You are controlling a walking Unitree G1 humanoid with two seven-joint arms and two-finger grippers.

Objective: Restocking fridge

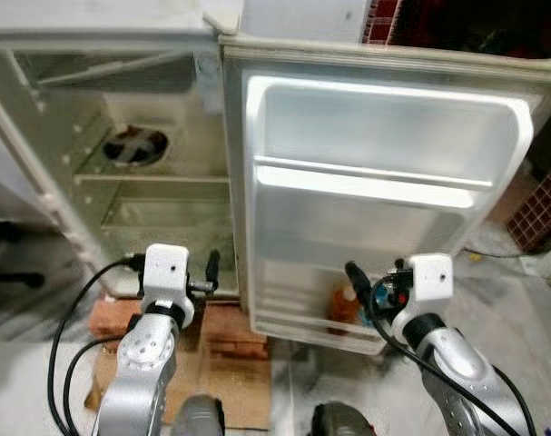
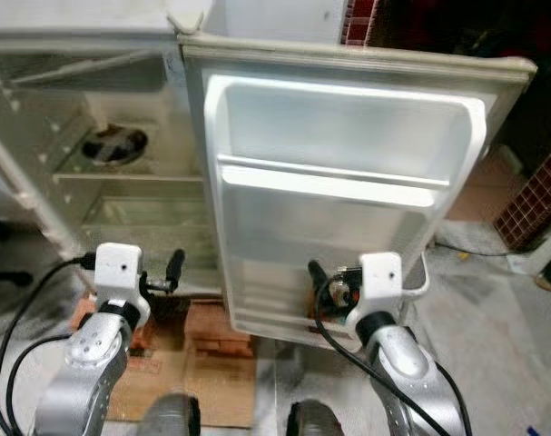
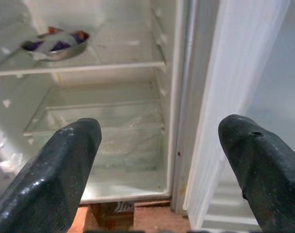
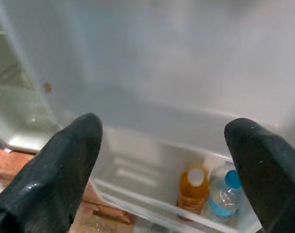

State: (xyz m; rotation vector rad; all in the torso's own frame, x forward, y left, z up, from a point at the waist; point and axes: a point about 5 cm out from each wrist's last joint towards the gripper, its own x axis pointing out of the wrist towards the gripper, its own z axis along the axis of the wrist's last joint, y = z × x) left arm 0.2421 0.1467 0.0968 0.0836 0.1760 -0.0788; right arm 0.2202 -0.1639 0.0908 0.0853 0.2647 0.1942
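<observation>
The fridge (image 1: 148, 195) stands open, and its door (image 1: 375, 182) is swung out to face me. In the door's bottom shelf (image 4: 152, 194) stand an orange juice bottle (image 4: 192, 191) with a white cap and a water bottle (image 4: 224, 199) with a blue cap. My right gripper (image 4: 162, 141) is open, held just before and above that shelf, with nothing in it. My left gripper (image 3: 159, 141) is open and empty in front of the fridge's lower compartment, near the hinge side. A metal bowl (image 3: 55, 43) with something in it sits on an upper inner shelf.
The fridge rests on red bricks (image 1: 230, 331), with cardboard (image 1: 230, 391) on the floor in front. The door's upper racks (image 1: 375, 173) hold nothing. A red tiled wall (image 1: 543, 209) and a floor cable (image 1: 497, 254) lie at the right.
</observation>
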